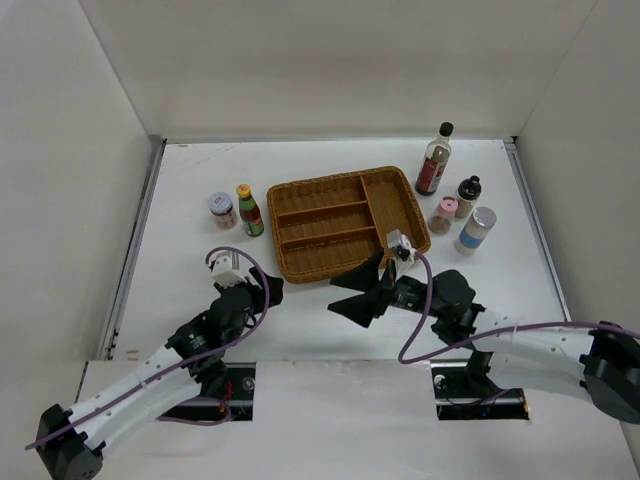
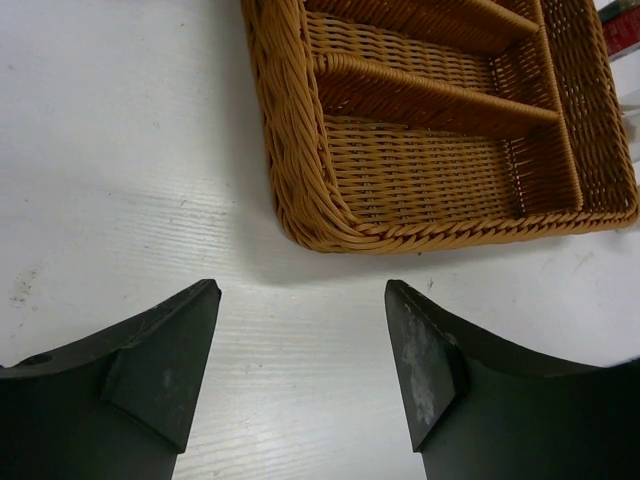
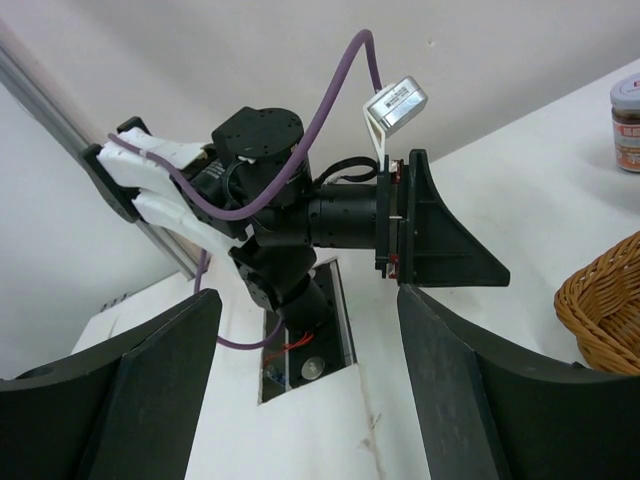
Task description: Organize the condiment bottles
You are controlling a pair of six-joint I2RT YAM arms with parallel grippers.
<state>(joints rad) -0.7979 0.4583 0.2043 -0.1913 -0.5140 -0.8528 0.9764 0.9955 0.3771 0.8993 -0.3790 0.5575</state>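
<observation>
At the near edge of the white table (image 1: 330, 155), both arms were stretched forward, the left gripper held low and the right one raised. The left gripper (image 1: 268, 290) was aimed at the near left corner of the brown wicker divided tray (image 1: 300, 186), its jaws set apart around nothing. The right gripper (image 1: 347, 297) was turned leftward towards the left arm, just before the tray's near edge, its jaws likewise spread. Six condiment bottles were counted, all upright on the table outside the tray. Two stood to its left: the white-lidded jar (image 1: 222, 210) and the green-red bottle (image 1: 249, 210). Four stood to its right: the tall dark-sauce bottle (image 1: 435, 160), the small black-capped bottle (image 1: 467, 197), the pink-lidded shaker (image 1: 443, 215) and the blue-label shaker (image 1: 476, 230). One tray was seen, divided into four compartments.
</observation>
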